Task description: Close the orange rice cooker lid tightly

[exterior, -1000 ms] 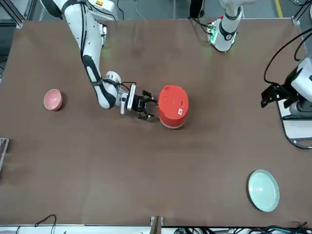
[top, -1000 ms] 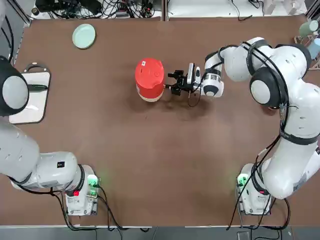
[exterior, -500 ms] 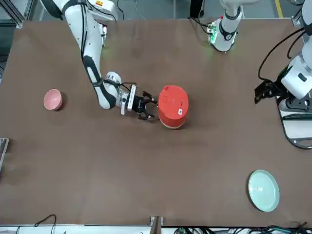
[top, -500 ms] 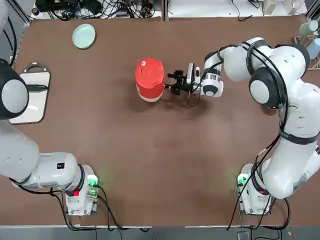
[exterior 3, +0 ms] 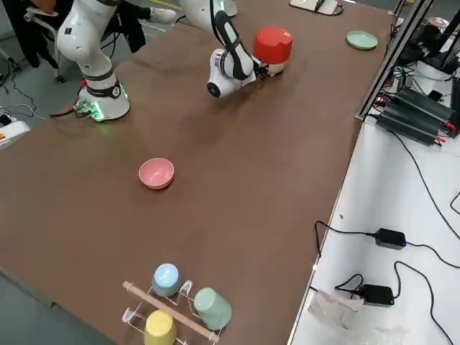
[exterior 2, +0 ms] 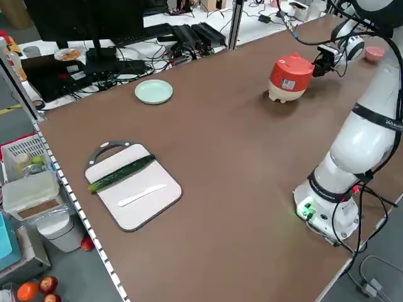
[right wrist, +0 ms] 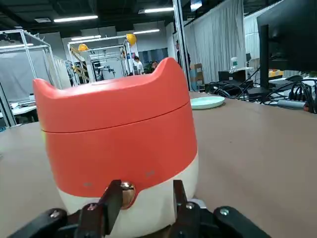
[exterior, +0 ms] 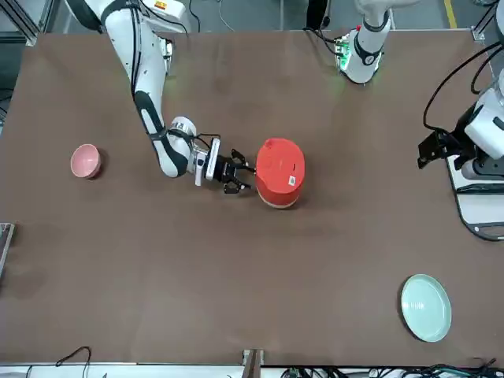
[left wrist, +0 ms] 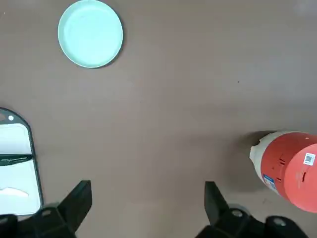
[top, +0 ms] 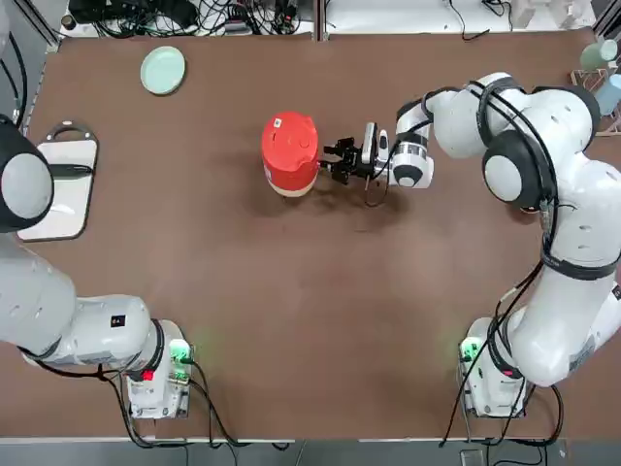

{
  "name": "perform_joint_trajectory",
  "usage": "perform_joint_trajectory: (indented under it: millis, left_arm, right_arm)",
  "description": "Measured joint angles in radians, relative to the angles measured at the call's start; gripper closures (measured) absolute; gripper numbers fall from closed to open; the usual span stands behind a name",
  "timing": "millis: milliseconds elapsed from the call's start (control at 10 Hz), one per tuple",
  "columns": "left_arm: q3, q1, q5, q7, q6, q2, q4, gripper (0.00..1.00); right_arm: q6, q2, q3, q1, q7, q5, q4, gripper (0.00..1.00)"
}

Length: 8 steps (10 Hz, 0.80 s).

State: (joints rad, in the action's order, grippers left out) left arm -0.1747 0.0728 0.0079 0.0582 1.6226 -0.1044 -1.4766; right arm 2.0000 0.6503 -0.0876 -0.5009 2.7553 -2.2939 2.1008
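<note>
1. The right gripper [right wrist: 148,191] is set low at the side of the orange rice cooker [right wrist: 124,158], its two fingers apart with a modest gap and nothing clearly between them. Whether a fingertip touches the shell, I cannot tell.
2. The likely reason for that place is the shiny round fitting [right wrist: 128,194] just by the fingers, which may be the catch or button. Coming in from the side also leaves the top free for a downward press.
3. The lid [right wrist: 114,104] lies down over the body, with a thin seam running around. Whether it is latched cannot be told, so a firm push from above seems the sensible check; pushing only at the side could slide or tip the cooker.
4. The left gripper [left wrist: 147,186] hangs over the table beside the cutting board [exterior 2: 135,195], fingers wide apart and holding nothing. It looks idle, perhaps kept there to leave the cooker clear.
5. As for where the cooker is: it stands upright on the table, directly ahead of the right fingertips and on the robot's left of them. The lid sits higher than those fingers, so pressing it would call for raising the gripper first.
</note>
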Motion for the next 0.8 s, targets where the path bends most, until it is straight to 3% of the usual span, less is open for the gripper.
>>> perform_joint_trajectory:
  millis: [300,800]
  left_arm:
    - [-0.001,0.0,0.0,0.0,-0.01,0.0,0.0,0.0]
    - [0.0,0.0,0.0,0.0,-0.01,0.002,0.0,0.0]
  right_arm:
    - [0.006,0.0,0.0,0.001,0.0,0.0,0.0,0.61]
    - [0.01,0.001,0.0,0.003,0.0,0.0,-0.004,0.63]
